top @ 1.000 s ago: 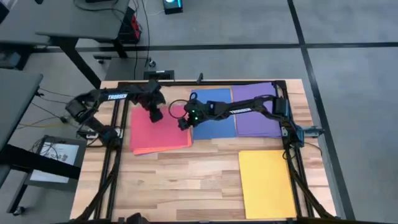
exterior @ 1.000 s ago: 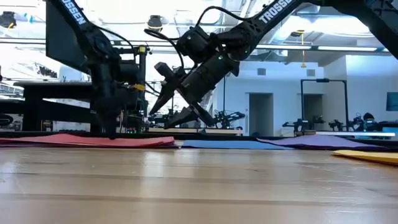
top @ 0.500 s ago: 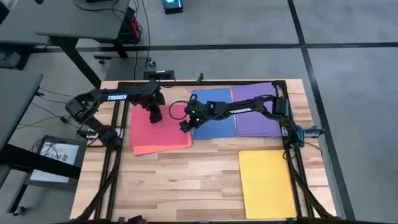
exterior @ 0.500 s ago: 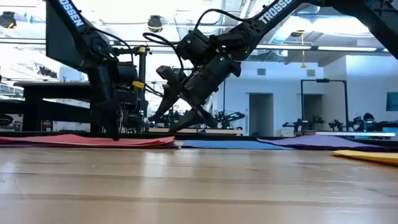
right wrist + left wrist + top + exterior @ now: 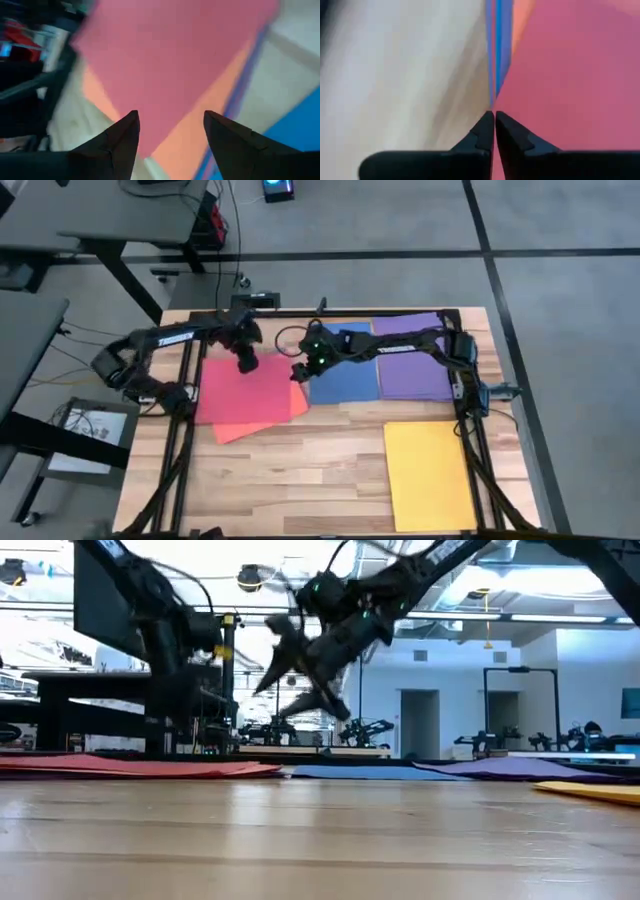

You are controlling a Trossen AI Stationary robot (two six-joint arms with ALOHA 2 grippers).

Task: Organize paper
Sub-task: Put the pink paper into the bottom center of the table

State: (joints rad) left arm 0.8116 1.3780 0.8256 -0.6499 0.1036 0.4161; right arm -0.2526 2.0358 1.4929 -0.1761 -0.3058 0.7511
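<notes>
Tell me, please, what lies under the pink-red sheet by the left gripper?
A salmon-orange sheet lies under the pink-red sheet, showing along its near and right edges. The rest of it is covered, so anything deeper is hidden. The left gripper, fingers shut, is over the pink-red sheet.

The table (image 5: 320, 470) is pale wood with a plank pattern. On it lie plain sheets: a pink-red sheet (image 5: 245, 392), under it a salmon-orange sheet (image 5: 232, 431) that shows at the edges, a blue sheet (image 5: 345, 375), a purple sheet (image 5: 415, 365) and a yellow sheet (image 5: 428, 475). Both arms are black; the left arm (image 5: 170, 337) has white letters on it. The left claw (image 5: 494, 131) and the right claw (image 5: 170, 135) are black too. A small green light (image 5: 319, 348) glows on the right arm. The floor (image 5: 560, 330) is grey with dark lines.
</notes>
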